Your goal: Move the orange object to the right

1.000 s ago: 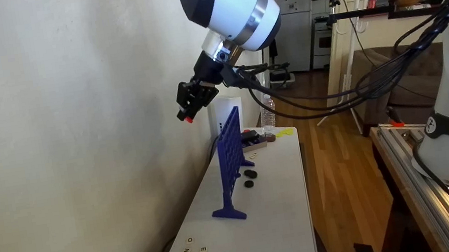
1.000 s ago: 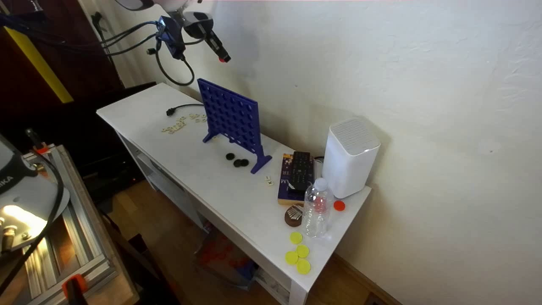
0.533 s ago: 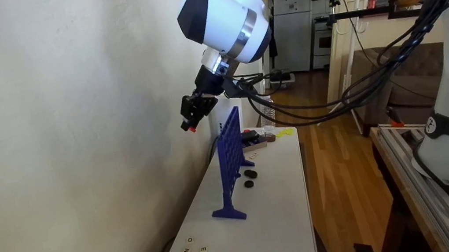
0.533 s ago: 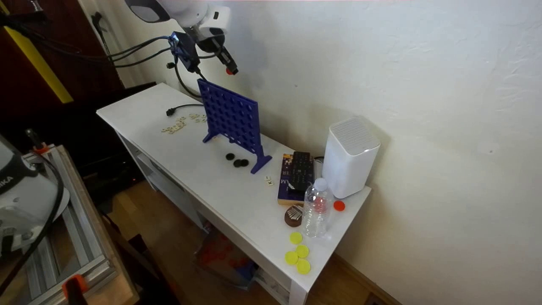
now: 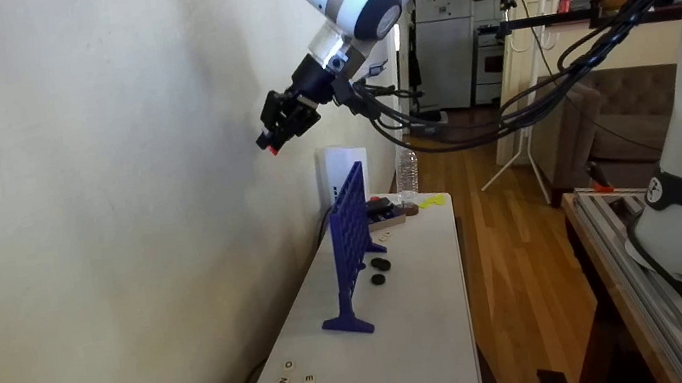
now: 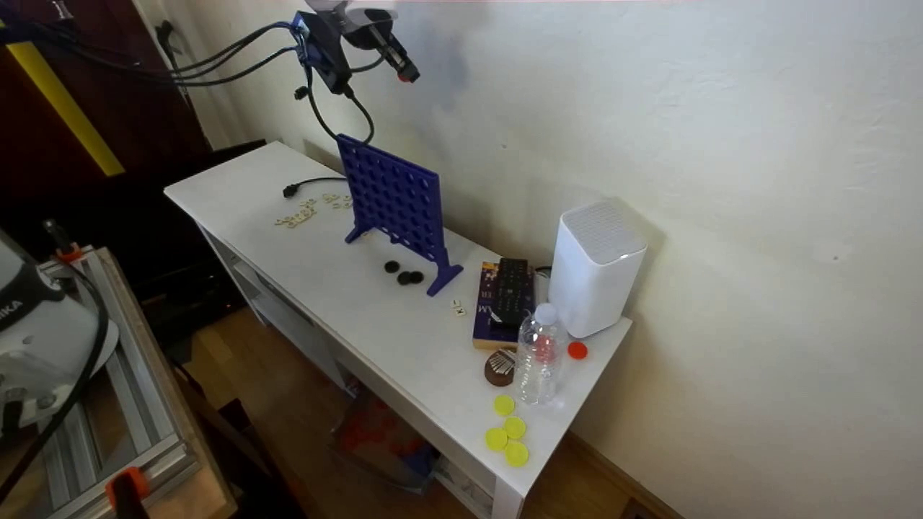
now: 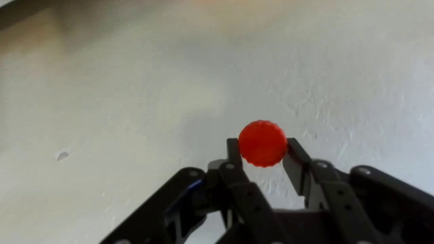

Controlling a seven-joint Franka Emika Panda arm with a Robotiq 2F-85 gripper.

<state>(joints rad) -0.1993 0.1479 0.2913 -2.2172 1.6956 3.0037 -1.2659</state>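
Orange disc point(image 7: 263, 143), pinched higher than blue stand point(image 5: 347, 231), wall point(image 7: 145, 108) beyond

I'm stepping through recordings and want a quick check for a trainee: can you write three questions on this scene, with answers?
1. True or false: in the wrist view, the orange-red disc is clear of the fingers.
2. How many yellow discs lie on the white table in an exterior view?
3. What lies on top of the book?

Key:
1. False; it is gripped between them.
2. Four.
3. The black remote.
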